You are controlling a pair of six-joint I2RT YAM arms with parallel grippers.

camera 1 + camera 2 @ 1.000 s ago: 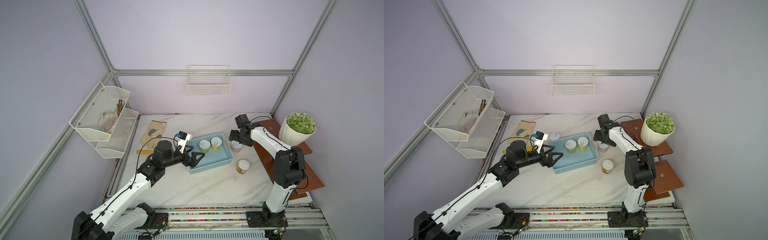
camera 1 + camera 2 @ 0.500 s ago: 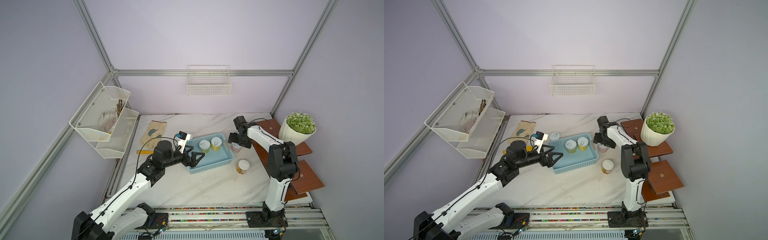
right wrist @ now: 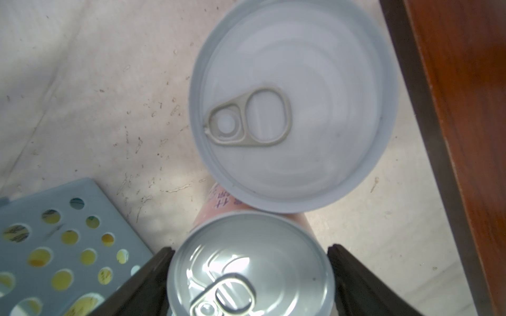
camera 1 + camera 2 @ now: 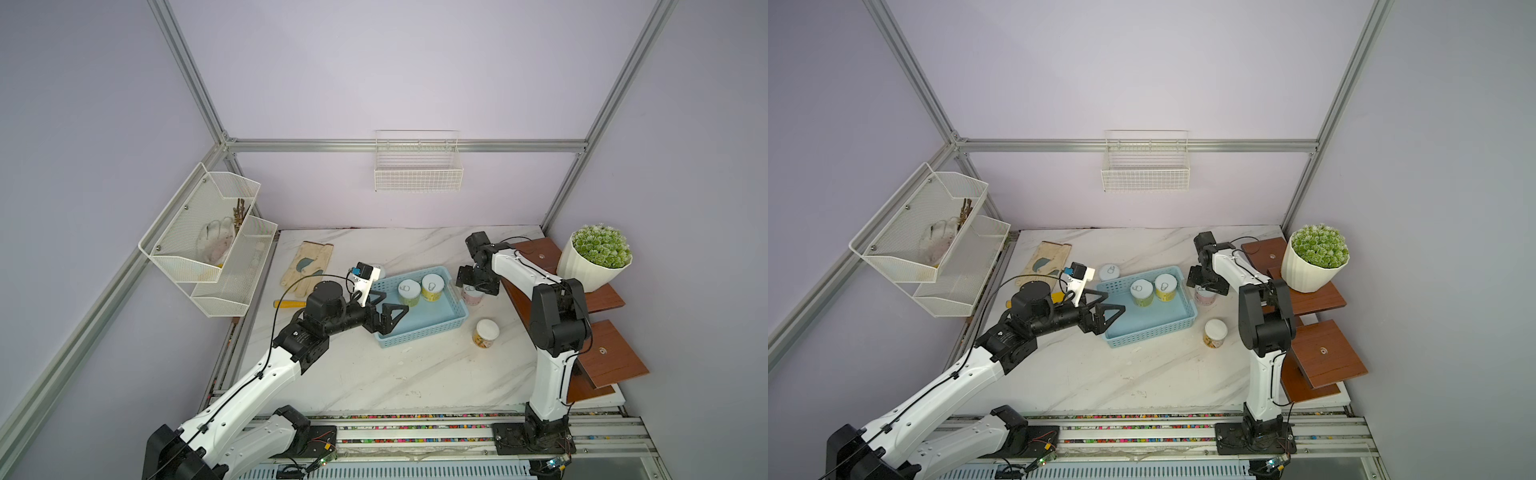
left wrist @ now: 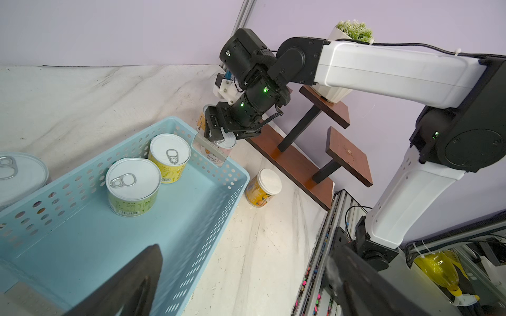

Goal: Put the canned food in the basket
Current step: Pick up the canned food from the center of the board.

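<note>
Pink can (image 3: pixel 246 273) | inside right claw (image 3: pixel 249 247), grip unclear | left claw (image 4: pixel 395 301) open over basket (image 4: pixel 417 335)

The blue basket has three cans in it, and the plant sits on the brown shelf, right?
Not three. The blue basket holds two cans, a green can and a yellow can, as both top views show. The plant does sit on the brown shelf.

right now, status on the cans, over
Left gripper open over blue basket. Right gripper astride pink can on table, grip unclear. Green can, yellow can in basket. Second can right beside pink one.
</note>
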